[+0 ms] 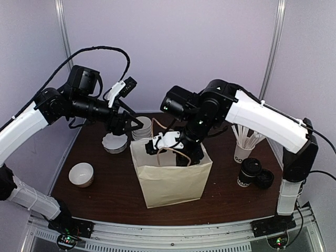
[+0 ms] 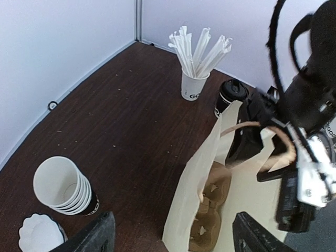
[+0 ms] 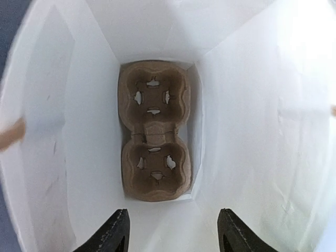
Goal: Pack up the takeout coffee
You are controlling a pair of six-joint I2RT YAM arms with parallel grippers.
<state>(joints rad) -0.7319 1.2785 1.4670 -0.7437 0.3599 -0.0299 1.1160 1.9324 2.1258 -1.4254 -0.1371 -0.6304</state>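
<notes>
The takeout coffee (image 1: 249, 172), a black lidded cup with white lettering, stands on the table right of the white paper bag (image 1: 169, 181); in the left wrist view the coffee (image 2: 229, 95) shows behind the bag (image 2: 197, 181). My right gripper (image 1: 185, 157) reaches down into the bag's mouth. Its jaws (image 3: 176, 233) are open and empty above a brown cup carrier (image 3: 155, 131) on the bag's floor. My left gripper (image 1: 136, 124) hovers at the bag's back left corner, open (image 2: 176, 239), with the bag's wall below its fingers. The carrier (image 2: 212, 210) shows inside.
A white lettered cup of white sticks (image 1: 243, 151) stands behind the coffee, and a black lid (image 1: 264, 179) lies beside it. A stack of unlidded cups (image 1: 142, 127), a white fluted dish (image 1: 114, 143) and a white bowl (image 1: 81, 174) sit left of the bag.
</notes>
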